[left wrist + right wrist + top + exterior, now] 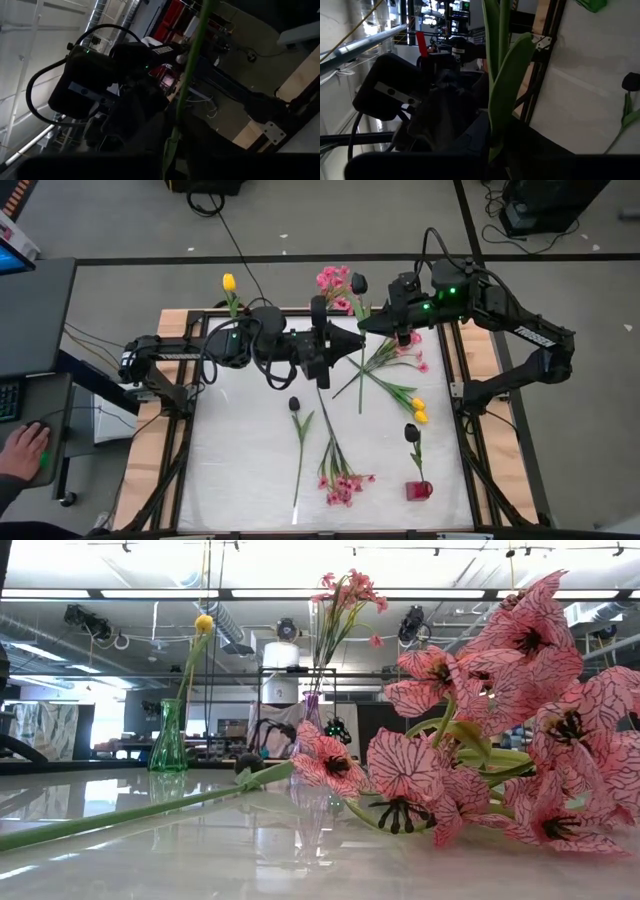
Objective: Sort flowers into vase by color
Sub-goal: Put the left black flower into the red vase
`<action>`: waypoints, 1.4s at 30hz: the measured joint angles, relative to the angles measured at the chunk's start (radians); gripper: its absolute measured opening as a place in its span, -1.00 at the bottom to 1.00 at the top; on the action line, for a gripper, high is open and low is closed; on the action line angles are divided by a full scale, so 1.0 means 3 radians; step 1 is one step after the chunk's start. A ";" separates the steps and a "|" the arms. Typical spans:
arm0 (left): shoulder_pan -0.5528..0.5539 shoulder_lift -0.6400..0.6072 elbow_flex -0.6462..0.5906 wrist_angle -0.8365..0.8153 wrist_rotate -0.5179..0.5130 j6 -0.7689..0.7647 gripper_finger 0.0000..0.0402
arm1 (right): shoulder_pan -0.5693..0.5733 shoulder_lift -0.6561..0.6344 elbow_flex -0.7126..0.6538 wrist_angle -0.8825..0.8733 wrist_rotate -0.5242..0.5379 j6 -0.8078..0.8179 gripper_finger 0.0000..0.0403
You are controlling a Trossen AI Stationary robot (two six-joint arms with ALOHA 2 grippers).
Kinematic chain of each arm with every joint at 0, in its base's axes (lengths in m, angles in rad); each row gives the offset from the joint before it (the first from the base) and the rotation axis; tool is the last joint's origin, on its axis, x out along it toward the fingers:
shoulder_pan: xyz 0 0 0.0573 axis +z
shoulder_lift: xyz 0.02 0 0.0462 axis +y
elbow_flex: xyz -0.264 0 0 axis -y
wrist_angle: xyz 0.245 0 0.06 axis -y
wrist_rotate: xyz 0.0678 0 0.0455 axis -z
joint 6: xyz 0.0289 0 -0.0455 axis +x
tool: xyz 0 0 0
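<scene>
Overhead, the white table [240, 440] is spanned by two dark arms that meet above its far middle. The right gripper [372, 323] is still slightly open around the green stem of a dark tulip [358, 283]; in the right wrist view that stem and its leaf [507, 80] are seen rising from between the fingers. The left gripper [350, 343] is set just beside the same stem [192, 60], but whether its jaws are clamped or released cannot be told.

At the far edge a green vase [168, 740] is seen holding a yellow tulip [229, 281], and a clear vase [312, 710] holds pink blossoms [333, 279]. Near the front right corner a small red vase [418, 490] holds another dark tulip [411, 432].

Loose flowers are left lying on the table: a pink spray [340, 485], a second pink spray [405, 358], two yellow tulips [418, 410] and a lone dark tulip [294, 404].
</scene>
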State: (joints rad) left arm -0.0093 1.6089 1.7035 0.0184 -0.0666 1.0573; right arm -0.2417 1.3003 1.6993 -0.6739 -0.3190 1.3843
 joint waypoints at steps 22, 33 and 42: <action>-0.0041 -0.0004 -0.0001 -0.0118 -0.0049 -0.0708 0.09 | -0.0203 -0.0008 0.0000 0.0039 -0.0150 -0.0264 -0.71; -0.0041 -0.0004 -0.0001 -0.0124 -0.0153 -0.1336 0.16 | -0.0574 -0.0146 0.0000 0.0074 -0.0763 -0.0645 -0.71; -0.0041 -0.0004 -0.0001 -0.0122 -0.0154 -0.1611 0.16 | -0.0759 -0.0374 0.0000 0.0181 -0.1451 -0.1697 -0.78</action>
State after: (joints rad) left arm -0.0216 1.6077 1.7031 -0.0181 -0.1127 0.5740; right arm -0.4694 1.1881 1.6994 -0.6196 -0.7544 0.8754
